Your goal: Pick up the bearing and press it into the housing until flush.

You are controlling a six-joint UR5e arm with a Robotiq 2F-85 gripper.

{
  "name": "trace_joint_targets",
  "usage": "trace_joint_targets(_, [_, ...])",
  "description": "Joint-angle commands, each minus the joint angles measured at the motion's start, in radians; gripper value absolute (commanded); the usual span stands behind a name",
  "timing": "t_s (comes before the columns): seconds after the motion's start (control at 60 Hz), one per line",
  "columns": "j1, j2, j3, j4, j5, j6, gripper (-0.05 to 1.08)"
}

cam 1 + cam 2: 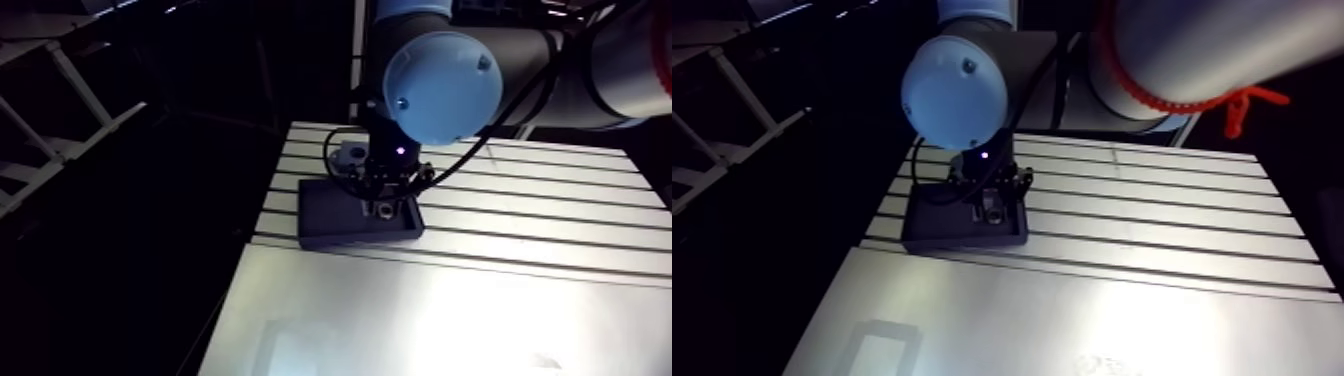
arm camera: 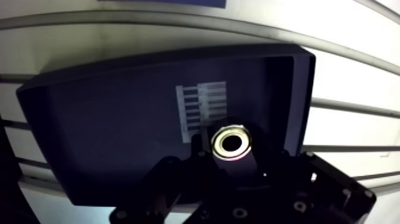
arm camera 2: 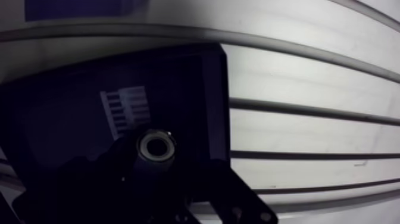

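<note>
The two fingers (image 2: pixel 201 159) stand open around the bearing (image 2: pixel 232 143), a small shiny ring. It sits right between their tips, over the dark tray (image 2: pixel 119 119) on the worktop (image 2: pixel 357 71). The pale housing (image 1: pixel 352 153) stands just behind the tray.

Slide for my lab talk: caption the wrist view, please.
Gripper at the bearing inside a dark tray on the slotted aluminium table.
</note>
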Motion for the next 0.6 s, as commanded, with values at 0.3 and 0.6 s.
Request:
trace_joint_targets(0.3, [0.0,0.003,0.0,0.0,0.002,0.0,0.55])
trace_joint_targets(0.6, [0.006,-0.021,-0.008,0.009,0.005,0.0,0.57])
